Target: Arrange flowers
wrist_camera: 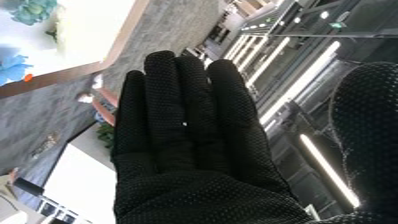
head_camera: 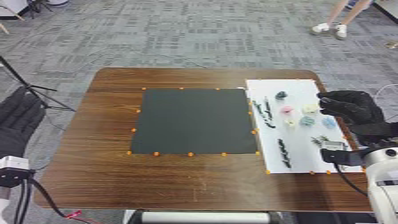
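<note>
Grey patterned carpet (head_camera: 195, 40) all around, with a brown wooden tabletop (head_camera: 178, 185) in the middle. On it, 1 square dark mat (head_camera: 194, 122) near the centre and, along the right side, 1 long white sheet (head_camera: 306, 160), both edged with small orange markers (head_camera: 156, 154).

From the bottom right corner of the head view, 1 white arm (head_camera: 382, 192), ending in the right hand (head_camera: 355, 107), poised at the tabletop's right edge beside the sheet. Open and empty, fingers straight and close together in the right wrist view, thumb spread well apart. At the far left, beside the tabletop, the left hand (head_camera: 18, 122), partly cut off by the head view's edge; fingers extended forward, holding nothing visible.

Laid out on the sheet, flower heads: 1 dark flower (head_camera: 281, 94) farthest from the robot, then a pink flower (head_camera: 286, 109) and a pale yellow flower (head_camera: 310, 108), then a small cream flower (head_camera: 290, 122), a teal flower (head_camera: 307, 121) and a blue flower (head_camera: 329, 122) nearest the right hand. Also there, 3 slender dark pieces (head_camera: 284, 153), too small to identify, and a green sprig (head_camera: 320, 140). Beside the sprig, a small greyish object (head_camera: 334, 145), hard to make out. Cropped in the wrist view, the teal and blue flowers; washed out by glare, the pale petals between.
</note>
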`<state>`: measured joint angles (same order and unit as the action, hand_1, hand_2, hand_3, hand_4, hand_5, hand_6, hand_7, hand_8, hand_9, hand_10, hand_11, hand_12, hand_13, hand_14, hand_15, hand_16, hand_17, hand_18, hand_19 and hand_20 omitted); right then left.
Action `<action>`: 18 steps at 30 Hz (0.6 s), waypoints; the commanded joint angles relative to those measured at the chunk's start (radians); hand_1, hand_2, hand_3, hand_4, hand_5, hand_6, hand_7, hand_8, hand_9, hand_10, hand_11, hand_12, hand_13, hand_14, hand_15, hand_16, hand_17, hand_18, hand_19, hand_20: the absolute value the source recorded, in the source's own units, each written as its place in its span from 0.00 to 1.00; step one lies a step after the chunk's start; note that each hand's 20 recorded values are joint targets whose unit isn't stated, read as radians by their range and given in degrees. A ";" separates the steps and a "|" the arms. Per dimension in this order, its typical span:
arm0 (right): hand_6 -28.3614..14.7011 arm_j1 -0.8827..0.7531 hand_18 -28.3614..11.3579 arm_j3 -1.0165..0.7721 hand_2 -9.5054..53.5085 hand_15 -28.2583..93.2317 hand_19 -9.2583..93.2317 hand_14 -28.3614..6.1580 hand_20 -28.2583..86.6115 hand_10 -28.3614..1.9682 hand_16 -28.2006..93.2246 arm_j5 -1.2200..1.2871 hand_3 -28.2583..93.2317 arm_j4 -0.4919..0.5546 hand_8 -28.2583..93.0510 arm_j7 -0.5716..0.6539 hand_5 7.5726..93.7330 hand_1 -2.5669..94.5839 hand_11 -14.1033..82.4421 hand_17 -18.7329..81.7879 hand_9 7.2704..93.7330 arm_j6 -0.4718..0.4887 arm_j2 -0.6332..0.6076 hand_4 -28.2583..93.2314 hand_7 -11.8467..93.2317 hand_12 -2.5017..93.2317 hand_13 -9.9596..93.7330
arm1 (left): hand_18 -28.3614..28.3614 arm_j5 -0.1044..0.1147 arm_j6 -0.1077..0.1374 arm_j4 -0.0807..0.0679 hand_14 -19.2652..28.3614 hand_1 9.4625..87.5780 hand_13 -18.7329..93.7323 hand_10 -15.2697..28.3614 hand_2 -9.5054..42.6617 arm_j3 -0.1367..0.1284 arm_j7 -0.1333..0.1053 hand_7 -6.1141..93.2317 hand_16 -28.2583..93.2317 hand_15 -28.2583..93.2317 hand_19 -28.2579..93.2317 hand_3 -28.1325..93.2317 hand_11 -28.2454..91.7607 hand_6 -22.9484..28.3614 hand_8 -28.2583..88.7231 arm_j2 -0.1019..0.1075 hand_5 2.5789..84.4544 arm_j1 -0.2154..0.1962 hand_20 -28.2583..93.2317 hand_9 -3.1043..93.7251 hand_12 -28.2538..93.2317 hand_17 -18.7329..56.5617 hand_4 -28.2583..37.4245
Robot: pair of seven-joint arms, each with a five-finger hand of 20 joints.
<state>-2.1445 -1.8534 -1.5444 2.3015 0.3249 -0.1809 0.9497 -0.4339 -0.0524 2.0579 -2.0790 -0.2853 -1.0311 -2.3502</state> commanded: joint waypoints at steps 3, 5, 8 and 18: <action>0.42 -0.002 0.22 -0.005 0.00 0.66 0.63 0.30 0.37 0.31 0.34 -0.035 0.92 0.017 0.13 -0.002 0.55 0.25 0.43 0.33 0.48 0.023 -0.007 0.03 0.26 0.24 0.45 | 0.65 0.009 0.019 0.009 0.61 0.16 0.35 0.64 0.40 0.006 -0.014 0.11 0.20 0.33 0.36 0.84 0.34 0.57 0.18 -0.002 0.43 -0.017 0.31 0.34 0.31 0.20 0.00; 0.43 -0.003 0.21 -0.006 0.00 0.68 0.66 0.31 0.38 0.32 0.34 -0.066 0.92 0.022 0.13 0.003 0.57 0.25 0.45 0.34 0.50 0.040 -0.006 0.02 0.27 0.25 0.46 | 0.65 0.009 0.019 0.008 0.61 0.16 0.35 0.64 0.40 0.008 -0.015 0.11 0.20 0.33 0.36 0.84 0.34 0.57 0.18 -0.001 0.43 -0.015 0.31 0.34 0.31 0.20 0.00; 0.45 -0.008 0.20 -0.014 0.00 0.69 0.67 0.31 0.40 0.32 0.35 -0.050 0.92 0.025 0.13 -0.002 0.58 0.25 0.47 0.34 0.51 0.052 -0.004 0.02 0.28 0.26 0.47 | 0.65 0.008 0.018 0.011 0.61 0.16 0.35 0.64 0.40 0.005 -0.016 0.11 0.20 0.33 0.36 0.84 0.34 0.57 0.18 -0.003 0.43 -0.019 0.31 0.35 0.31 0.20 0.00; 0.45 -0.002 0.21 -0.011 0.00 0.69 0.66 0.31 0.40 0.32 0.34 -0.065 0.91 0.021 0.13 0.024 0.58 0.26 0.47 0.34 0.51 0.061 -0.002 0.02 0.28 0.26 0.47 | 0.65 0.009 0.020 0.016 0.61 0.16 0.35 0.64 0.40 0.004 -0.019 0.11 0.20 0.33 0.36 0.84 0.34 0.58 0.18 -0.007 0.44 -0.025 0.31 0.35 0.31 0.20 0.00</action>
<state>-2.1460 -1.8592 -1.5893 2.3226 0.3248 -0.1275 0.9498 -0.4302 -0.0401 2.0646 -2.0763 -0.2937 -1.0325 -2.3549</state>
